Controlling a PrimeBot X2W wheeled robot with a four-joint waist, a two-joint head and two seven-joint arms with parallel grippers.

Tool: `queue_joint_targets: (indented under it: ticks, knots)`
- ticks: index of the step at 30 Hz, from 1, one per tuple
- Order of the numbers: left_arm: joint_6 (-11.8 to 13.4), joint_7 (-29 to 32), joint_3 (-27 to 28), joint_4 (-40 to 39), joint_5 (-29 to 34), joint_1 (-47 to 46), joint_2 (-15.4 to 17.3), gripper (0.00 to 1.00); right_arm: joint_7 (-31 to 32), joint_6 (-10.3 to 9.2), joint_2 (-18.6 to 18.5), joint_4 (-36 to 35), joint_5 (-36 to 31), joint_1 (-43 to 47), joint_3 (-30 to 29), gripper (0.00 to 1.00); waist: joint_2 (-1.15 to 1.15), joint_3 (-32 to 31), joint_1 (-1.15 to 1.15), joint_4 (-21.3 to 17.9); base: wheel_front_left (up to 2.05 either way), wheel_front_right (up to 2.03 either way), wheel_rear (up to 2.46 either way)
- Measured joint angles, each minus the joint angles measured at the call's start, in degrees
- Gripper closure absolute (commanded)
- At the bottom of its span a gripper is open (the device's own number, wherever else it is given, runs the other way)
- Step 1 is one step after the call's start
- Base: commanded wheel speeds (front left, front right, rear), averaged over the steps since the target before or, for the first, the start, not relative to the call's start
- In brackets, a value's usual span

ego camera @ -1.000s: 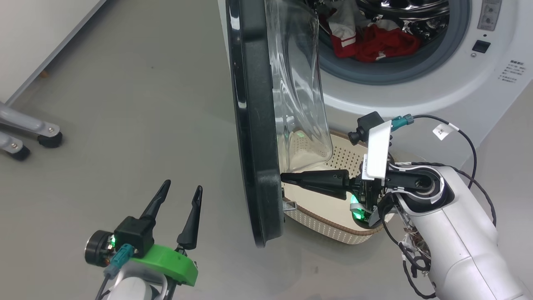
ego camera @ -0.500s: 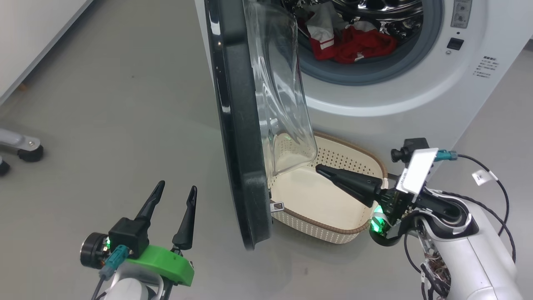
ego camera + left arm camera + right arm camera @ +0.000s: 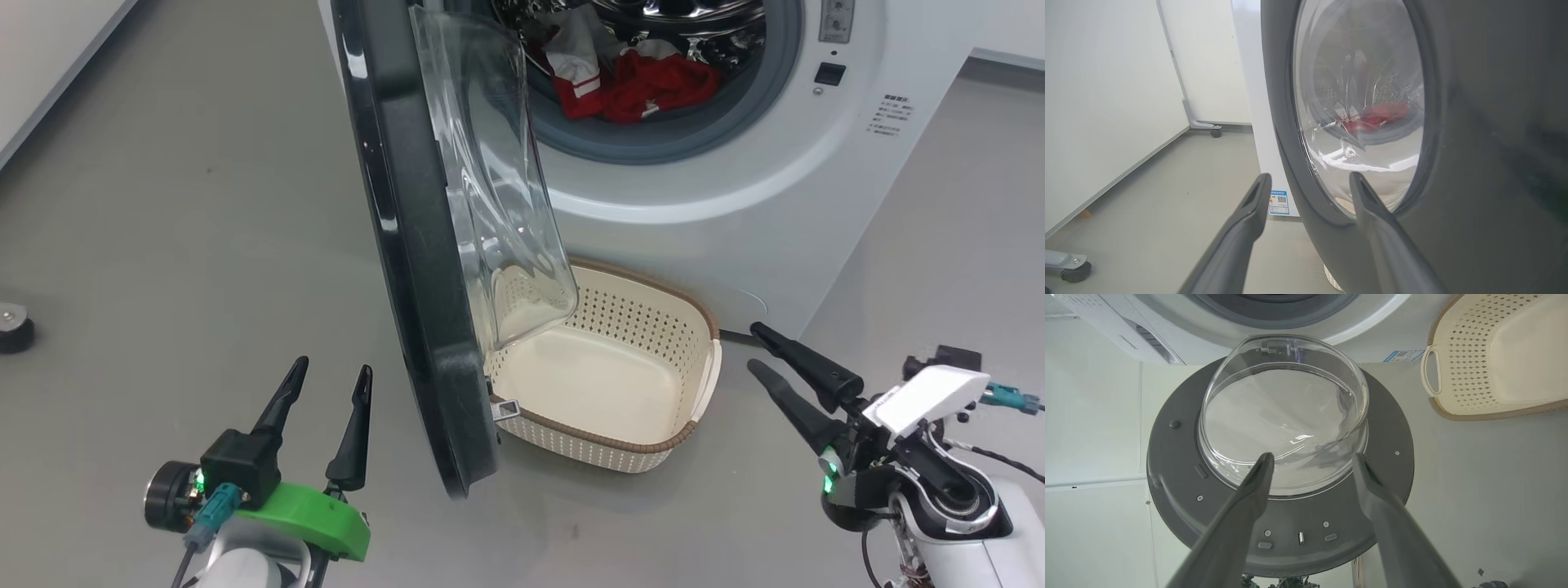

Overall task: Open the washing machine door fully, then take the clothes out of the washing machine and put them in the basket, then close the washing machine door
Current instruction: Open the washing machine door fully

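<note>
Door (image 3: 408,269) open, maybe not fully. Clothes (image 3: 637,82) in the washer (image 3: 735,204), basket (image 3: 620,453) empty, so unloading and closing remain. Left claw (image 3: 334,365) and right claw (image 3: 753,347) both spread, holding nothing.

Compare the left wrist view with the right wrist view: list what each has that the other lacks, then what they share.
Left wrist view, not the right: the glossy outer face of the washing machine door, the red clothes seen through its glass, a wheeled leg on the floor, and the open left gripper. Right wrist view, not the left: the door's grey inner face with the bulging glass bowl, the basket with its white handle, and the open right gripper. Shared: the door, the white washing machine and the floor.
</note>
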Motion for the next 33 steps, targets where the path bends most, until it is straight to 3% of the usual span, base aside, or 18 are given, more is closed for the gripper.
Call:
queue_joint_targets:
  ticks: [12,22,29,33]
  knots:
    - [-0.01,0.00,0.01,0.85,0.88,0.19,0.00,0.00,-23.08,0.49,-3.11,-3.38,-19.69,4.60,-6.50,0.00,0.00,-0.67,0.00,-2.18,0.00,0.00,0.00]
    - [-0.01,0.00,0.31,1.58,0.96,0.20,0.01,0.00,-42.05,0.30,-8.96,-6.76,-44.13,7.31,-7.00,0.00,0.00,-0.92,0.00,-1.94,0.00,0.00,0.00]
    - [-0.01,0.00,0.53,2.25,0.96,0.20,0.01,0.00,-50.87,-3.77,-12.91,-8.09,-60.57,9.63,-3.37,0.00,0.00,-1.43,0.00,-1.69,0.00,0.00,0.00]
    - [-0.01,0.00,0.79,2.59,1.26,0.21,0.01,0.00,-51.35,-6.44,-12.77,-7.95,-65.53,11.94,-0.42,0.00,0.00,-2.30,0.00,-1.58,0.00,0.00,0.00]
